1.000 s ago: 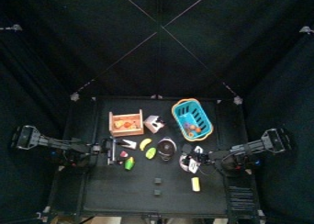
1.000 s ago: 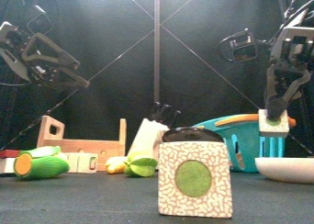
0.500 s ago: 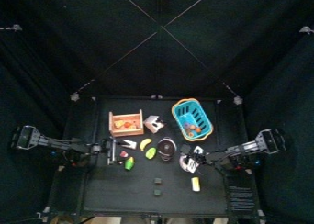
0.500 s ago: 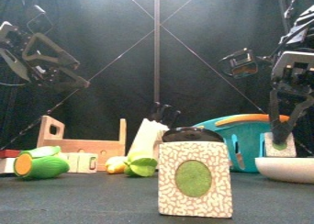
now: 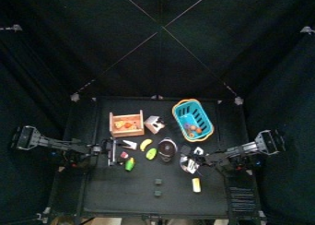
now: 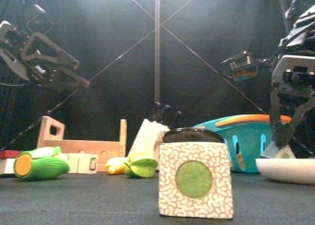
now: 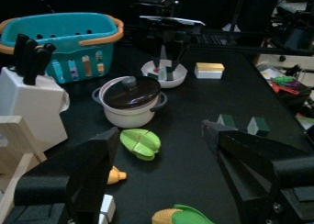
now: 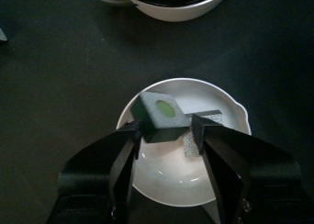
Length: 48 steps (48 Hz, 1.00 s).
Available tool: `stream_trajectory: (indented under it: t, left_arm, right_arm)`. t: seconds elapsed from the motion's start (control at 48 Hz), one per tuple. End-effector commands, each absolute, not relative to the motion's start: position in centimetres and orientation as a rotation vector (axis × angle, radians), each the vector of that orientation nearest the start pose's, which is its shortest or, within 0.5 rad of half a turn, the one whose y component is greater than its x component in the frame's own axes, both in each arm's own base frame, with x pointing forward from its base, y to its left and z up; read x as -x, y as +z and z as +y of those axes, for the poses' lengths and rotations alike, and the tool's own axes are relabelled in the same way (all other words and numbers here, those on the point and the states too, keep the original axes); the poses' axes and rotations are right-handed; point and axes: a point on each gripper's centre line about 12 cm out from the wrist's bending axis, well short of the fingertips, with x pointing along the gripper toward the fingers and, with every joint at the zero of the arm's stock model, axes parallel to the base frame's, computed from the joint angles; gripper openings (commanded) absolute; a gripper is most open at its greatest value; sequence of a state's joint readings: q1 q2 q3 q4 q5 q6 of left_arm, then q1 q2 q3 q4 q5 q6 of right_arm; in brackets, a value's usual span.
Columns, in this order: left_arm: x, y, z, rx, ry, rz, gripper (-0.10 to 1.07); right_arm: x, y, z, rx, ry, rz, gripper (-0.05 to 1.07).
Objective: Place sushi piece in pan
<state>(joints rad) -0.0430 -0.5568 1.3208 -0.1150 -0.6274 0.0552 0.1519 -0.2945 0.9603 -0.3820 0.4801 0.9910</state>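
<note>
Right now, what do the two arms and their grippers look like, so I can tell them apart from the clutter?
Both arms are black, jointed and slim. The left arm comes in from the table's left side, the right arm from its right. Each ends in two flat black jaws: the right gripper shows broad, matte fingers, and the left gripper has the same blocky shape. Dark cables loop along the raised links.

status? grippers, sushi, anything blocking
Right gripper open over white bowl. Sushi piece in bowl, released. Left gripper open, idle. Nothing blocking.
</note>
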Motion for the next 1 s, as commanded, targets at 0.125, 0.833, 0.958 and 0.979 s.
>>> stream_trajectory:
  t: [0.125, 0.833, 0.958, 0.979]
  left_arm:
    - [-22.85, 19.36, -0.23, 0.03, 0.025, 0.124, 1.03]
    - [-22.82, 19.3, -0.26, 0.029, 0.023, 0.125, 1.03]
    - [-22.85, 19.36, -0.23, 0.03, 0.025, 0.124, 1.03]
    - [-22.82, 19.3, -0.26, 0.029, 0.023, 0.125, 1.03]
  right_arm:
    - [-26.28, 15.0, 1.93, -0.41, -0.36, 1.011, 0.83]
    - [-26.59, 14.41, 2.21, -0.398, -0.353, 1.029, 0.83]
    - [-26.84, 14.46, 2.36, -0.397, -0.344, 1.024, 0.83]
    - [-26.84, 14.42, 2.36, -0.397, -0.345, 1.025, 0.83]
